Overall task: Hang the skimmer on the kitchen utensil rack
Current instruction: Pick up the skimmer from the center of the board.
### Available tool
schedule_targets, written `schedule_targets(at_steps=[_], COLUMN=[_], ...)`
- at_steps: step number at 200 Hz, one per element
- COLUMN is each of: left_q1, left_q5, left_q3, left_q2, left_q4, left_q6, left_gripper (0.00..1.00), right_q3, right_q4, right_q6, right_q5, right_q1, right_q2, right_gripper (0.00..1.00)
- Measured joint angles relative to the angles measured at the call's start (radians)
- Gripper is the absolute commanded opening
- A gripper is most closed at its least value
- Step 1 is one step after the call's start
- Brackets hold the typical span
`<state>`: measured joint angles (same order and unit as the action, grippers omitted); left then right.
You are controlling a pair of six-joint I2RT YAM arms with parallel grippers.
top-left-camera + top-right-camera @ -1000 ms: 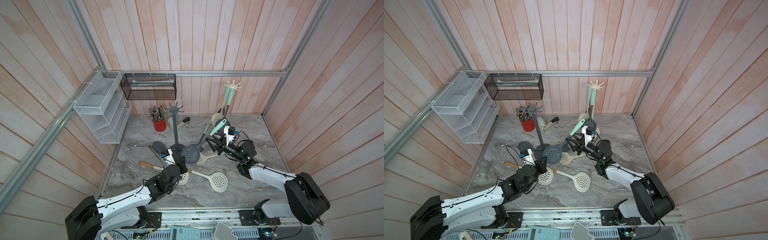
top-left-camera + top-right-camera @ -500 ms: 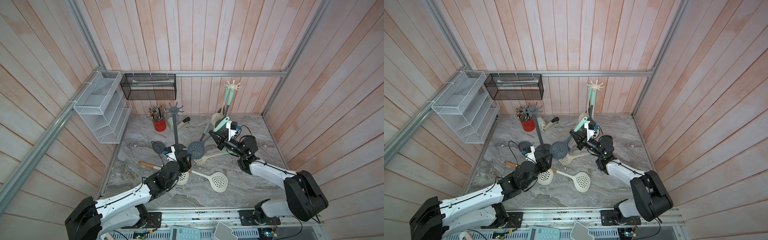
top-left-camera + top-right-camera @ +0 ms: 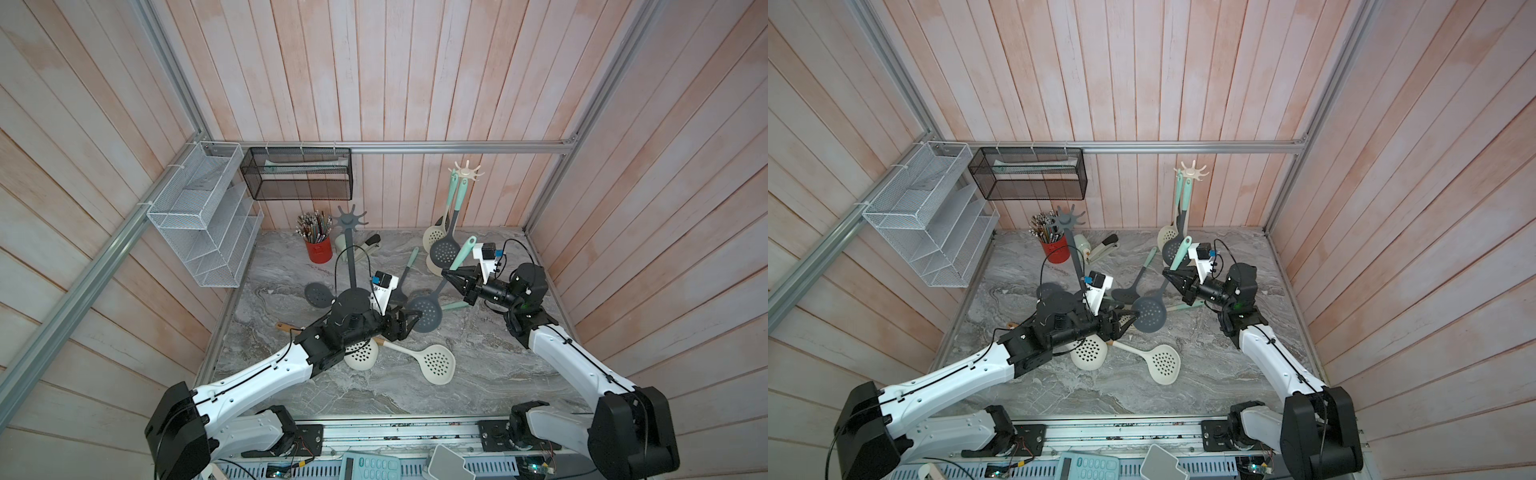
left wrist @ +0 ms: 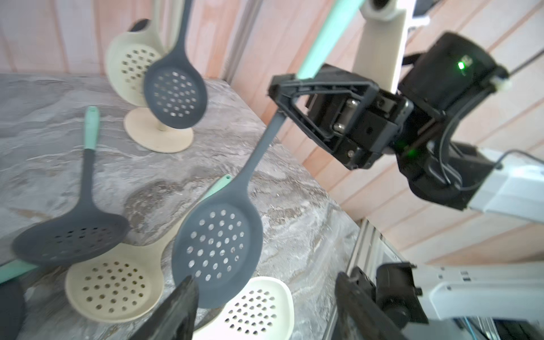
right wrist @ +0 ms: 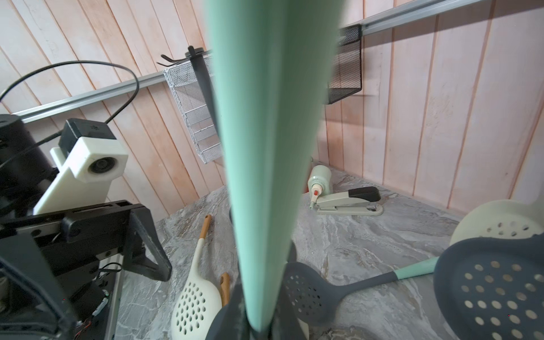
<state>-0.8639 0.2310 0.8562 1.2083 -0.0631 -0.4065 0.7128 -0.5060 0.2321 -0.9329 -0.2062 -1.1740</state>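
One hand has it: right hand [image 3: 448, 277] clamped on skimmer [image 3: 424, 314] handle, left hand [image 3: 411, 323] apart, v. near the bowl. Skimmer could twist, bump left hand & slip out.

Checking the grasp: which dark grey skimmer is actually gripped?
The raised grey skimmer, its mint handle clamped by the right gripper; the others lie flat or hang on the cream rack.

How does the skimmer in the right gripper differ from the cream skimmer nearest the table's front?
Colour: the held skimmer is dark grey with a mint handle, the cream skimmer pale. Pose: the right gripper holds the held skimmer tilted by its handle; the cream skimmer lies flat on the table, ungripped. Both have round perforated heads.
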Motion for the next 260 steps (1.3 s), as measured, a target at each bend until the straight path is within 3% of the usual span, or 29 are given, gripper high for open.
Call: schedule_targets(at_steps=[43,72,161,179,222,239,260], left_q1=[0.005,0.024,0.105,0.104,0.104,0.101,0.099], left_q5=[0.139,0.203,0.404,0.437,0.479,0.499,0.501], left_q3=[0.143,0.215,0.294,0.294,0.294,0.294,0.291], left_q2=[0.158,0.221,0.307,0.322,0.346,0.349,0.350], left_q4=[0.044,0.064,0.018,0.004,-0.058,-0.081,-0.105], left_q6=[0.166,0.242,0.333,0.343,0.338,0.337,0.318], left_gripper=[0.71,0.63,0.44,0.38,0.09,0.02,0.00], right_q3=[0.074,0.097,0.106,0.106,0.106,0.107,0.111], right_q4=[0.167,0.224,0.261,0.246,0.219,0.213,0.205], right_q6=[-0.067,-0.085,-0.063,-0.043,-0.012,0.008,0.021], right_q5=[-0.072,-0.109,-0.178,-0.187,-0.187,-0.179,-0.159], right_q1=[0.000,0.000,0.000,-0.002,-0.026,-0.031,-0.039], right_q2=[0.041,0.068,0.083,0.083,0.082,0.081,0.081], right_gripper=[0.00,0.00,0.00,0.00,0.00,0.06,0.33])
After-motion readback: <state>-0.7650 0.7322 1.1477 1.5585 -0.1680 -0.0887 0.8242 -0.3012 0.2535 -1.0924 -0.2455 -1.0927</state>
